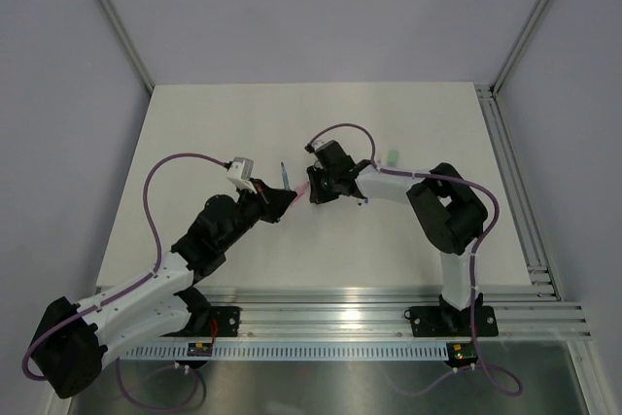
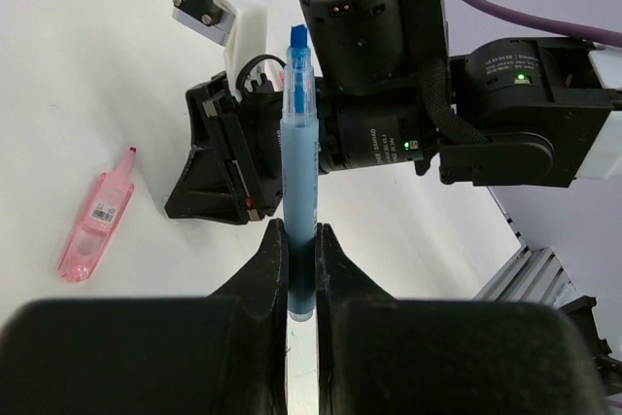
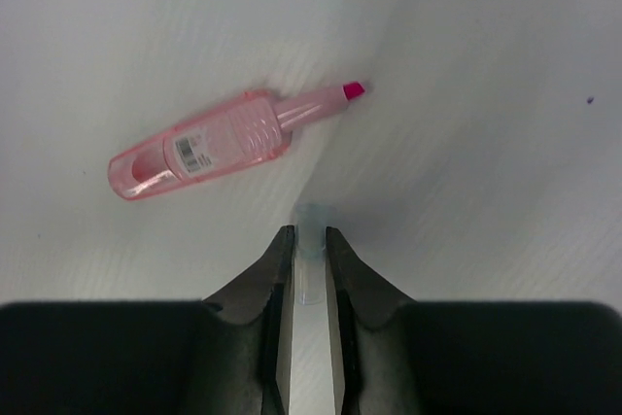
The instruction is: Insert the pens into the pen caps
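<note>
A: How are the arms set?

B: Both reach toward the middle of the bench, and the hands face each other closely. The left arm stretches out from its base; the right arm bends back across toward it.

A: What does the left hand have?

B: It is clamped tight on the blue pen, gripping the lower end of the barrel. The rest sticks straight out past the fingers, with the bare blue tip at the far end.

A: And the right hand?

B: Its fingers are drawn in narrow against the sides of a pale cap. This is a small see-through tube that pokes out just beyond the fingertips, low over the bench.

A: Where are the other pieces?

B: The pink pen lies flat on the bench between the two hands. It has a clear pink body with a barcode label, and its darker pink tip is uncovered. A mint pen lies on the bench beside the right arm, apart from the hands.
</note>
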